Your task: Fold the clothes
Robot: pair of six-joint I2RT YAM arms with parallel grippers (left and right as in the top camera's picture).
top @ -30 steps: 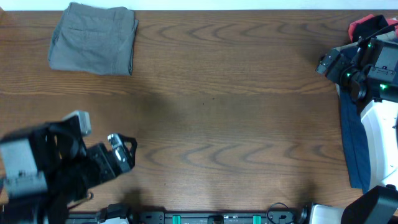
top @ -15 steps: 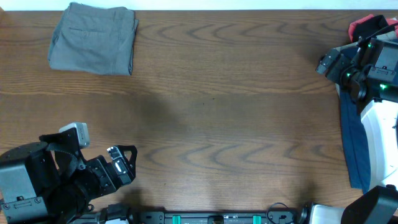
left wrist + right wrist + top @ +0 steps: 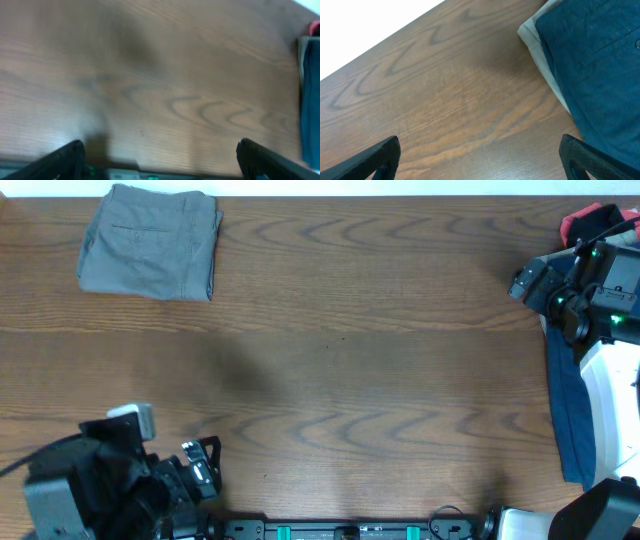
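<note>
The grey-green shorts (image 3: 150,240) lie folded at the far left corner of the table, waistband and pocket seam showing. My left gripper (image 3: 205,470) is open and empty near the front left edge, far from them; its wide-apart fingers (image 3: 160,162) frame bare wood in the left wrist view. My right gripper (image 3: 525,283) is open and empty at the right side, beside the navy garment (image 3: 567,405). In the right wrist view its fingers (image 3: 480,160) are spread over bare wood, with the navy garment (image 3: 592,65) lying on a tan one (image 3: 540,47).
A red and black garment (image 3: 590,222) sits at the far right corner behind the right arm. The navy garment also shows at the right edge of the left wrist view (image 3: 310,95). The wooden table (image 3: 380,360) spans the middle.
My left arm has drawn back toward the front left edge, its gripper moving nearer the table's front. The right arm and the garments have not moved.
</note>
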